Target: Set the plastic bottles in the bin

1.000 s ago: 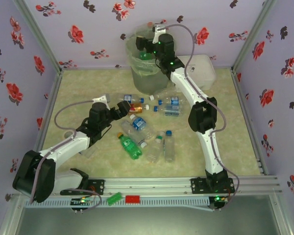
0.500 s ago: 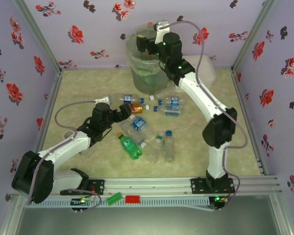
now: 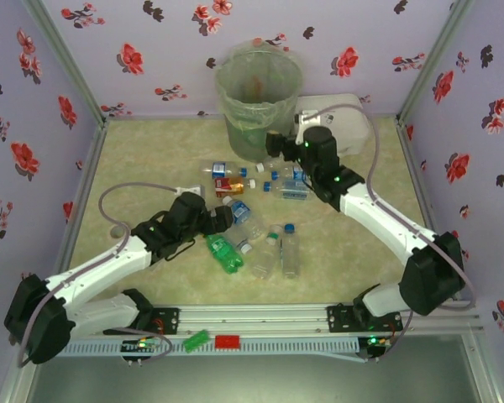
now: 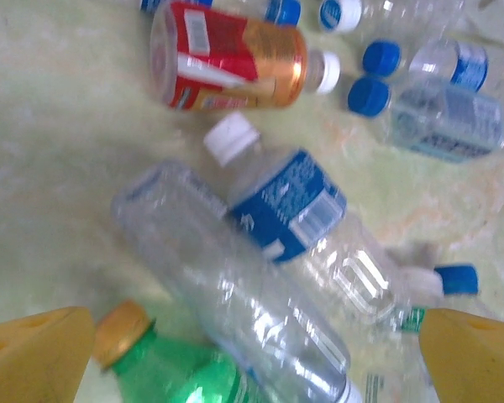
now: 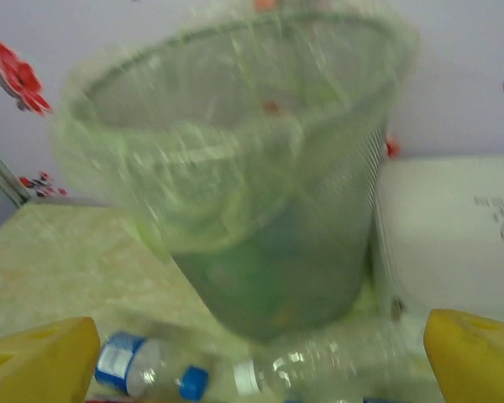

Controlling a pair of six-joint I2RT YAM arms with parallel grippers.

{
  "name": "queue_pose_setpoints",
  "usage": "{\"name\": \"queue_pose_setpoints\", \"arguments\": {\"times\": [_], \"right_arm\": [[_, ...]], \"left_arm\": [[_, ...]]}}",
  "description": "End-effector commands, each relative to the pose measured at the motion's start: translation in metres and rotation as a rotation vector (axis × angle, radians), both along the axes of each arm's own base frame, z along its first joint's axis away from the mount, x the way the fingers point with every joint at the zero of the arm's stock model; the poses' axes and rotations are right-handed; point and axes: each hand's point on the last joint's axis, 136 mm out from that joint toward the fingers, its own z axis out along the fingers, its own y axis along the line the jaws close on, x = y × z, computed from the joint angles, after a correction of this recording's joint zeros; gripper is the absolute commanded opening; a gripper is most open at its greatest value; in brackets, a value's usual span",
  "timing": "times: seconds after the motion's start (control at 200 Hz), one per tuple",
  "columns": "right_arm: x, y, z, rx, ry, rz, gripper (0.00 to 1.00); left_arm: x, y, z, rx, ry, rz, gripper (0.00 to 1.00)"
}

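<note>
Several plastic bottles lie in a loose pile mid-table: a red-orange labelled one (image 3: 228, 185), a green one (image 3: 224, 253) and clear blue-capped ones (image 3: 290, 252). My left gripper (image 3: 223, 217) hangs open just over the pile's left side. In the left wrist view its yellow fingers (image 4: 34, 357) straddle a clear bottle (image 4: 235, 285), with a blue-labelled bottle (image 4: 294, 206), the red-orange bottle (image 4: 227, 57) and the green bottle (image 4: 168, 365) around it. The bin (image 3: 258, 92) stands at the back. My right gripper (image 3: 275, 144) is open and empty, high in front of the bin (image 5: 244, 168).
A flat white box (image 3: 340, 122) sits right of the bin, close to the right arm's wrist, and shows as the white box (image 5: 454, 227) in the right wrist view. Two clear bottles (image 5: 151, 378) lie at the bin's foot. Floral walls enclose the table on three sides.
My right arm has swung from over the bin's mouth to high in front of it. The left gripper has slid right and nearer, over the pile.
</note>
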Motion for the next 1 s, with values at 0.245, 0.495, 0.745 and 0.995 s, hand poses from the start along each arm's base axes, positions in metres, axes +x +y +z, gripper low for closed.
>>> {"name": "queue_pose_setpoints", "arguments": {"times": [0.245,0.495,0.745,0.995], "right_arm": [[-0.017,-0.014,-0.05,0.155,0.077,-0.096,1.0],[-0.01,0.005,-0.059,0.164,0.106,-0.049,1.0],[-0.009,0.005,-0.066,0.144,0.116,-0.052,1.0],[-0.007,0.004,-0.073,0.113,0.127,-0.061,1.0]], "left_arm": [[-0.062,0.018,-0.038,0.137,0.264,-0.016,1.0],[-0.064,0.003,-0.051,0.142,0.306,-0.049,1.0],[-0.066,0.008,-0.068,0.252,0.35,-0.07,1.0],[-0.065,0.024,-0.087,0.379,0.367,-0.073,1.0]]}}
